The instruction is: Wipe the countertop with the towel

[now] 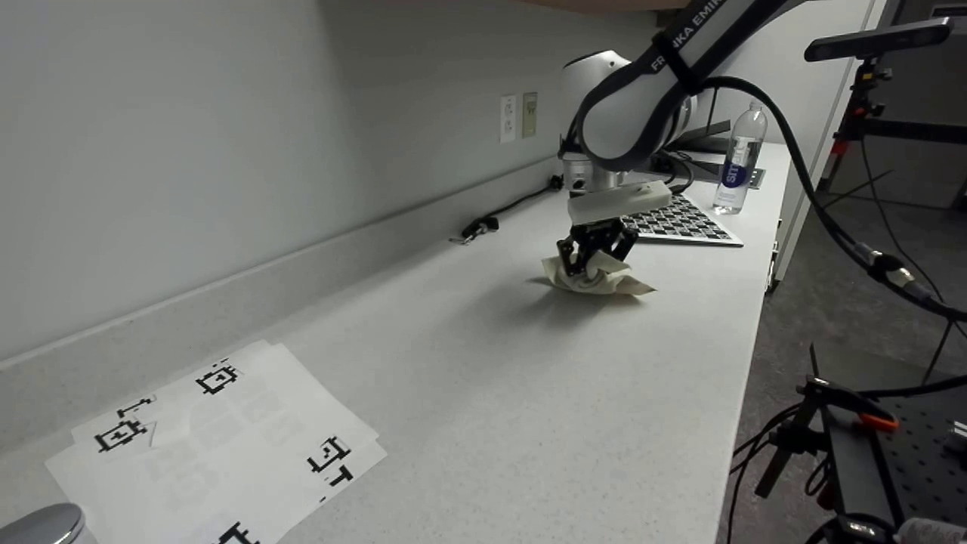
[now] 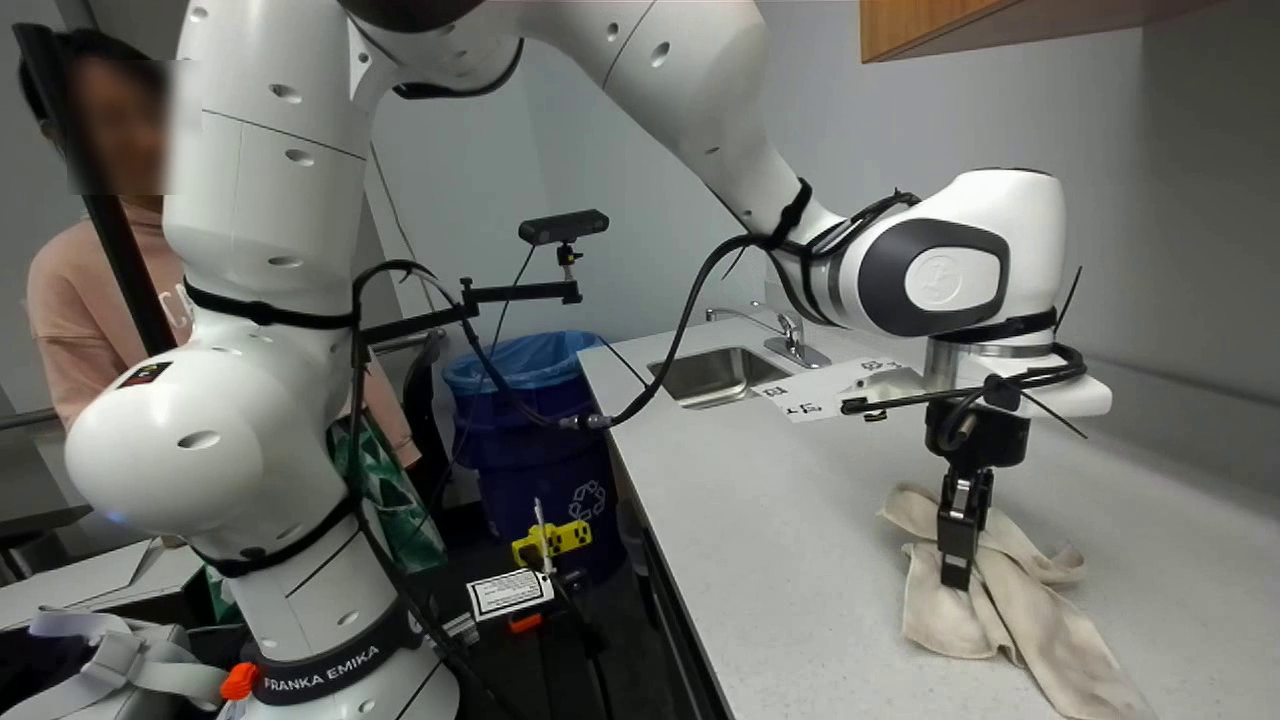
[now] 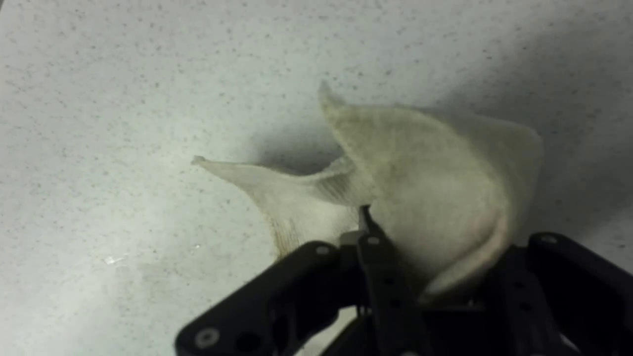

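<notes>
A cream towel (image 1: 604, 284) lies bunched and twisted on the light speckled countertop (image 1: 521, 400). It also shows in an exterior view (image 2: 1010, 600), with one end trailing along the counter (image 2: 770, 550), and in the wrist view (image 3: 420, 183), with corners curled up. My gripper (image 1: 597, 263) points down over the towel, its fingertips low near the counter. In the wrist view my gripper (image 3: 440, 247) has its fingers part-way apart, with thick towel folds filling the gap between them. The towel hides the right fingertip there. I see the gripper as shut on the towel.
Marker-printed papers (image 1: 227, 446) lie along the counter, before the sink (image 2: 720, 374) and faucet (image 2: 793, 342). A checkered board (image 1: 680, 223) and a water bottle (image 1: 739, 166) stand near the arm. A black cable (image 1: 483, 224) lies by the wall. A person (image 2: 100, 260) stands behind the arm.
</notes>
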Robot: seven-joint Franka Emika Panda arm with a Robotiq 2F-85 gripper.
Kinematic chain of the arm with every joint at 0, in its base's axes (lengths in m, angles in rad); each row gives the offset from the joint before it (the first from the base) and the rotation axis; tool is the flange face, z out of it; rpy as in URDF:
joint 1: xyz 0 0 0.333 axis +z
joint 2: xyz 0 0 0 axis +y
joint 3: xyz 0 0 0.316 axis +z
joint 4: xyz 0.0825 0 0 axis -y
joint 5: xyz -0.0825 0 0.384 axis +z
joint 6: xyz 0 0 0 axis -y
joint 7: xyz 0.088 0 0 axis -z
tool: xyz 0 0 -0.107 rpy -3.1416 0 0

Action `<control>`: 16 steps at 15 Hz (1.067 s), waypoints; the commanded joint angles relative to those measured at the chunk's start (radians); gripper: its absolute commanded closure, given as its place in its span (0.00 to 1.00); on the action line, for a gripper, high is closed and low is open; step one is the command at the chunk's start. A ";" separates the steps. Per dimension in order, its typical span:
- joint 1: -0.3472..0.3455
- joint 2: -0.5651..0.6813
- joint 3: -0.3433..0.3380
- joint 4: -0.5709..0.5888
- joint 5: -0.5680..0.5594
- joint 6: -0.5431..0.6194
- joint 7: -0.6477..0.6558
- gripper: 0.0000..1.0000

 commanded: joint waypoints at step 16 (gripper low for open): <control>-0.032 0.155 -0.184 0.081 -0.043 0.161 0.051 0.97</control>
